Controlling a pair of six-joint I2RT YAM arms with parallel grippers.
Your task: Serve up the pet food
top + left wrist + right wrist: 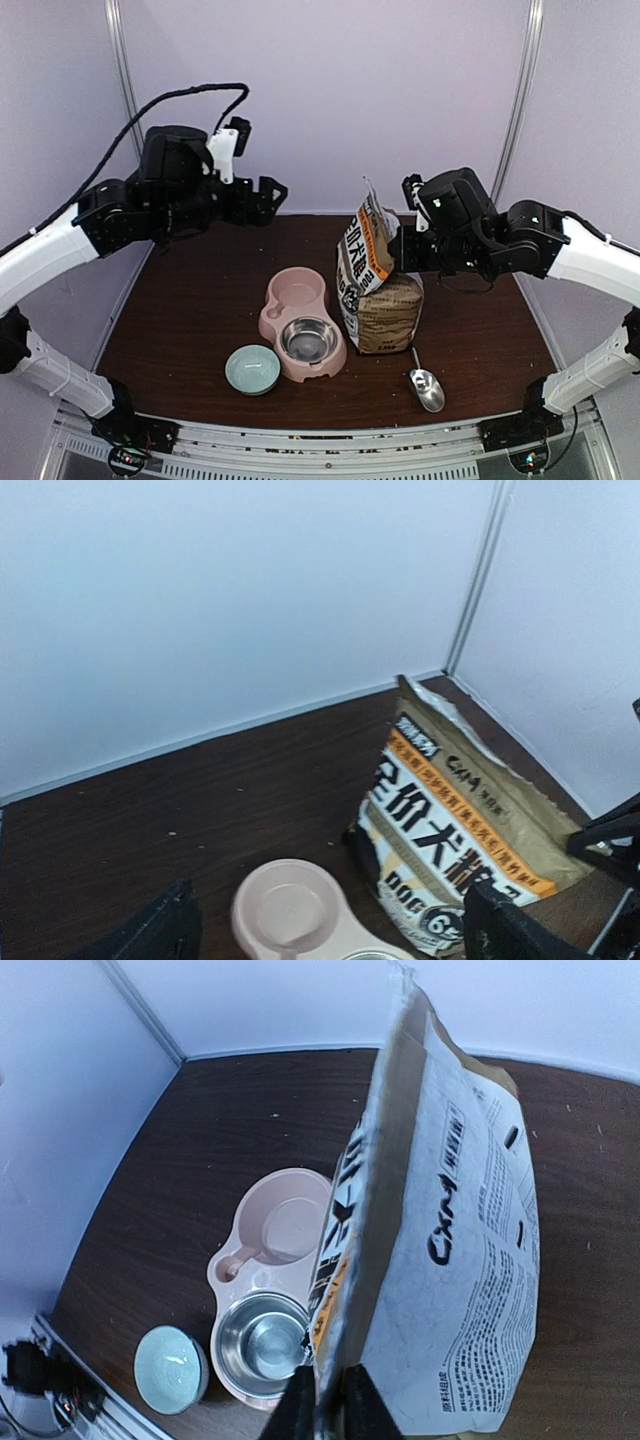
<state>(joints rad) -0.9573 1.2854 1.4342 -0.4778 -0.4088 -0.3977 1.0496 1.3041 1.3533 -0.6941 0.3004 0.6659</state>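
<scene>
The pet food is hidden; no pellets show in any view. A tall brown-and-white paper bag (378,290) stands upright right of centre on the dark table. My right gripper (402,250) is shut on the bag's top side edge; in the right wrist view the fingertips (300,1405) pinch the paper of the bag (460,1240). My left gripper (270,195) hangs open in the air at the back left, holding nothing. In the left wrist view its fingers (150,935) stand wide apart, above the pink double bowl (290,910) and left of the bag (460,830).
The pink double bowl (300,320) lies just left of the bag, with an empty steel bowl (308,342) in its near well. A small teal bowl (252,368) sits to its front left. A metal scoop (426,385) lies on the table in front of the bag.
</scene>
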